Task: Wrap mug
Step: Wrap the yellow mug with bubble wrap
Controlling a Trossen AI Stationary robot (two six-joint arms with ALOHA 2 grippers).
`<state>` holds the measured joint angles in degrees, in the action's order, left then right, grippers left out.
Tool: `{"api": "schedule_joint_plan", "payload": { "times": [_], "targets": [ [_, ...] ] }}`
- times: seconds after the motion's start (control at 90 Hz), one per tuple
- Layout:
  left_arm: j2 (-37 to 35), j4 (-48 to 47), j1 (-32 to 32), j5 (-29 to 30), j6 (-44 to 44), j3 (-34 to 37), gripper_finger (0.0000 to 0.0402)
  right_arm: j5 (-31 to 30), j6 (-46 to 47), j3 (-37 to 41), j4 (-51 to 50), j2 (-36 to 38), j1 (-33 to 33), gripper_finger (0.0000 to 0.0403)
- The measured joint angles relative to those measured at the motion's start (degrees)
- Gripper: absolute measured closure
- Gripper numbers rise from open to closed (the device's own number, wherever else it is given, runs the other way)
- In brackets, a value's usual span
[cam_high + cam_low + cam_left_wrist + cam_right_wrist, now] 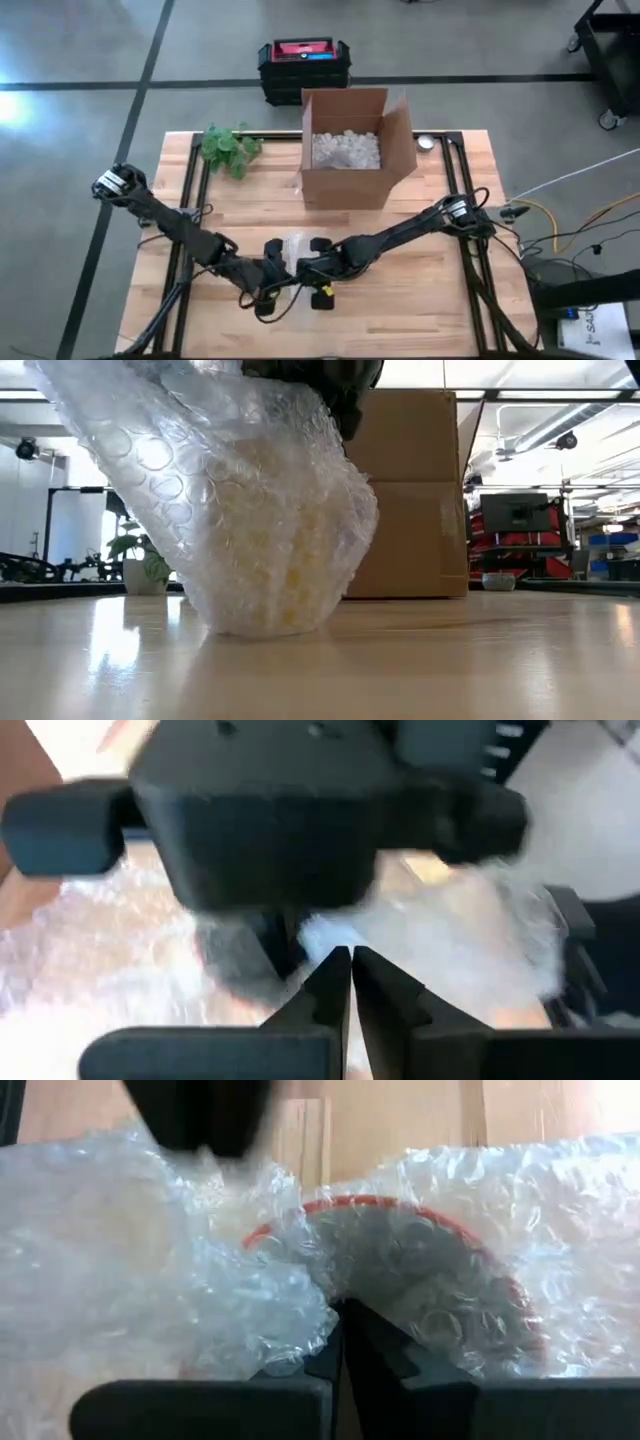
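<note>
A mug with an orange rim [400, 1208] stands on the table near the front middle, inside a sheet of clear bubble wrap [250, 510]; through the wrap it shows as a yellowish shape [290, 575]. The bundle's base rests on the wood. Both grippers meet over it: my left gripper [350, 960] comes from the table's left, my right gripper [340, 1315] from the right, each shut on wrap. In the high view the wrap [293, 247] shows between the two arms. My left gripper pinches bubble wrap [318, 935] between its two shut fingers; my right gripper's body hides most of the place. In the low view the sheet rises toward the upper left [70, 400], drawn up from the bundle. My right gripper pinches a gathered fold of bubble wrap [320, 1295] between its two fingers, right over the near side of the mug's mouth. The fingers point slanting down at it. The wrap lies crumpled over the opening, and the mug stays on the table.
An open cardboard box [345, 150] with white packing fill stands at the table's far middle. A green plant [228, 148] is at the far left, a small round dish [427, 142] at the far right. A black and red case [305, 65] sits on the floor beyond.
</note>
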<state>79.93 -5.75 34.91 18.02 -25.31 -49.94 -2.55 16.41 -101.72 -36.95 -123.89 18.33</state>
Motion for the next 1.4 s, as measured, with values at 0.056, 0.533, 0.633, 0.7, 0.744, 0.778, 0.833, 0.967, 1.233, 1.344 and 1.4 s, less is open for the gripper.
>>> {"api": "schedule_joint_plan", "payload": {
  "times": [0.056,0.533,0.633,0.7,0.744,0.778,0.833,0.967,1.233,1.344,1.4],
  "targets": [
    [-0.1,0.1,1.1,-2.3,-1.3,0.4,0.0399,0.0,-0.5,0.0,0.0,0.1,0.0,0.0401],
    [6.1,15.2,-0.3,5.1,10.3,2.8,0.0401,-0.2,-1.0,0.1,0.8,0.1,0.2,0.0401],
    [6.4,14.7,-2.8,6.1,10.8,2.9,0.0401,-0.4,-1.0,0.1,0.8,0.2,0.5,0.0401],
    [7.3,14.8,-4.1,6.1,10.6,3.0,0.04,-0.4,-1.0,0.1,0.6,0.3,0.7,0.0401],
    [8.0,15.0,-4.7,6.1,10.0,3.1,0.04,-0.4,-1.0,0.1,0.5,0.5,0.7,0.0401],
    [8.5,15.3,-5.0,6.1,9.4,3.1,0.0401,-0.4,-1.0,0.2,0.2,0.7,0.8,0.0401],
    [9.5,15.7,-5.3,6.2,8.8,3.1,0.0401,-0.2,-0.9,0.3,-0.6,1.3,0.8,0.0401],
    [11.5,15.9,-5.5,7.1,8.3,3.1,0.0401,0.5,-0.8,0.5,-3.9,3.8,0.9,0.04],
    [12.2,16.4,-5.5,7.1,7.6,3.1,0.0401,0.0,0.0,0.1,-6.2,10.7,1.0,0.04],
    [12.0,16.4,-5.6,7.2,7.6,3.1,0.04,-0.3,-0.9,0.1,-1.0,11.0,1.1,0.0401],
    [12.0,16.5,-5.6,7.2,7.6,3.2,0.04,0.1,-1.7,0.0,0.9,10.0,1.3,0.04]
  ]
}}
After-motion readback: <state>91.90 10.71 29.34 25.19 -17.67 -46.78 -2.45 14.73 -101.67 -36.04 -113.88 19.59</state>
